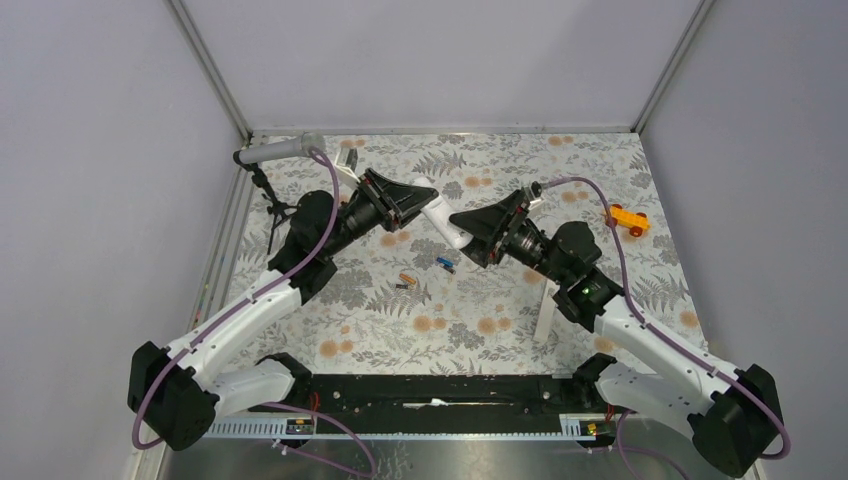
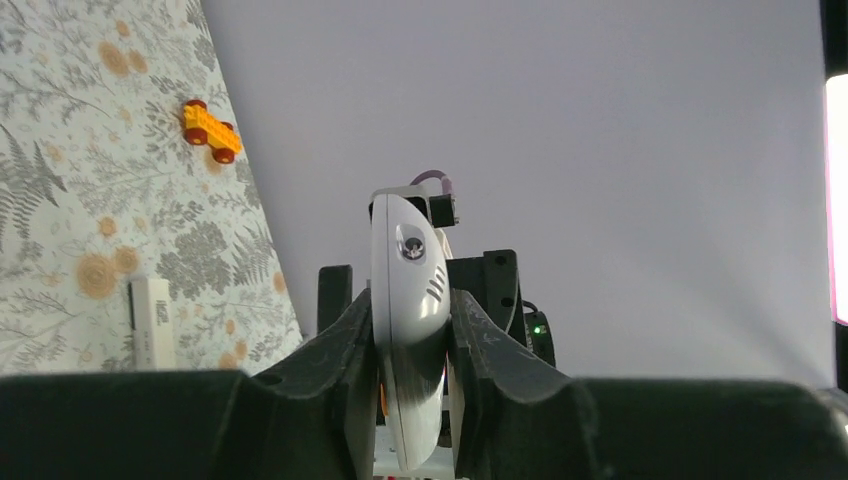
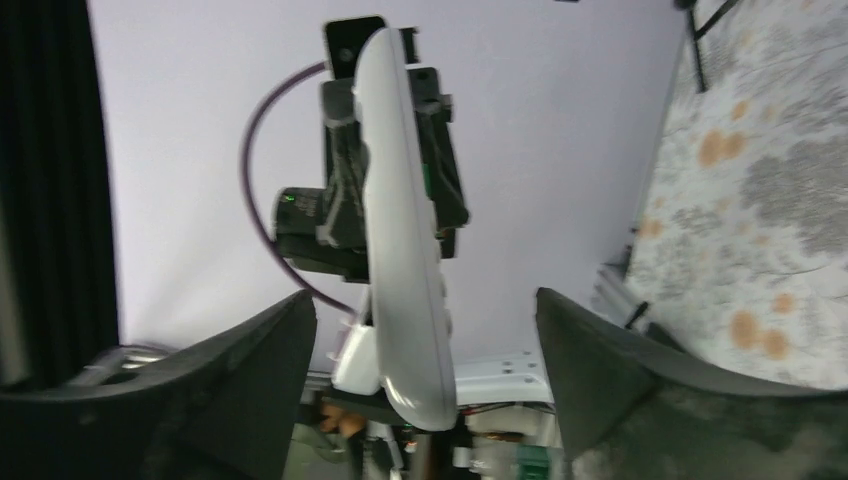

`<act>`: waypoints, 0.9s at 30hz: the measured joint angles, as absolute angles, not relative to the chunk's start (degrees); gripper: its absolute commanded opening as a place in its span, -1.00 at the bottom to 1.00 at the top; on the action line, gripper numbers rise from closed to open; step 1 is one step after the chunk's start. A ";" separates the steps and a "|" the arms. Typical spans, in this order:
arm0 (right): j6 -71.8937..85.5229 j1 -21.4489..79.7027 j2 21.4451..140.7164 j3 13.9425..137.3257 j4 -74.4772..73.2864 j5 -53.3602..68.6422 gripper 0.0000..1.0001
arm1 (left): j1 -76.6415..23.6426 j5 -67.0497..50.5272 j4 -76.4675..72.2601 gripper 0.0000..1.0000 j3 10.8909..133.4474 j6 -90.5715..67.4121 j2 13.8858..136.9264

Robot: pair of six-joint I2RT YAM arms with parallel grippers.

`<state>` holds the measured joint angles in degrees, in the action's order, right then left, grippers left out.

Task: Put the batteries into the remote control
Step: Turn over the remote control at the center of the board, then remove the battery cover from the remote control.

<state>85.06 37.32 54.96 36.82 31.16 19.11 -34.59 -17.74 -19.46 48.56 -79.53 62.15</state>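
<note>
Left pincer: pinching the remote control, one dark finger pressed on each broad face; it reaches in from 9 o'clock.
Remote control: white, held up off the bench near its middle, between the two pincers. In the left wrist view it stands on edge, and its rounded end rises clear of the fingertips.
Right pincer: spread wide, coming from 3 o'clock. The remote control's free end sits in the gap, and neither of the fingers touches it.
Orange-brown battery: lying on the bench at about 7 o'clock from the remote control, free of both pincers.
Blue battery: lying on the bench at 6 o'clock from the remote control, near the orange-brown battery but not touching it, at about 2 o'clock from it.
White strip: flat on the bench at about 5 o'clock from the remote control, beside the right arm.
Toy car: orange, on the bench at the 3 o'clock edge, well apart from the batteries.
Grey cylinder: on a black tripod at the bench's 10 o'clock corner.
</note>
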 measured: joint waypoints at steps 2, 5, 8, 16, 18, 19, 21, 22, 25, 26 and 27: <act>83.77 37.32 53.87 36.80 27.97 18.39 0.99 | -34.61 -17.69 -19.07 -1.00 48.88 -77.23 62.13; 80.73 37.32 49.50 36.69 21.71 15.31 0.90 | -34.59 -16.73 -17.43 -1.00 49.19 -71.09 61.39; 78.91 37.32 43.72 36.18 18.57 12.47 0.53 | -34.59 -15.07 -14.79 -1.00 49.43 -64.71 59.90; 78.02 37.32 42.28 35.07 17.45 11.33 -0.24 | -34.59 -12.93 -12.49 -1.00 51.09 -55.22 59.24; 78.35 37.32 43.94 35.07 17.87 12.01 -0.25 | -34.59 -12.84 -12.47 -1.00 51.11 -54.68 59.24; 78.65 37.32 44.91 35.05 18.44 12.47 -0.25 | -34.59 -12.80 -12.49 -1.00 51.11 -54.54 59.24; 79.31 37.30 46.44 35.05 20.05 13.41 -0.25 | -34.59 -12.75 -12.47 -1.00 51.13 -54.43 59.24; 79.59 37.30 47.09 35.05 20.93 13.96 -0.27 | -34.59 -12.75 -12.49 -1.00 51.13 -54.43 59.24; 80.47 37.30 48.29 34.96 23.62 14.90 -0.34 | -34.59 -12.78 -12.49 -1.00 51.13 -54.52 59.24; 80.77 37.30 48.60 34.96 24.43 15.22 -0.36 | -34.59 -12.78 -12.49 -1.00 51.13 -54.68 59.24; 81.03 37.28 49.01 34.96 25.36 15.73 -0.38 | -34.59 -12.78 -12.49 -1.00 51.13 -54.87 59.24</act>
<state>81.03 37.28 49.01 34.96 25.36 15.73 -34.59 -12.78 -12.49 51.13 -54.87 59.24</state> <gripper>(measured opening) 0.339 0.258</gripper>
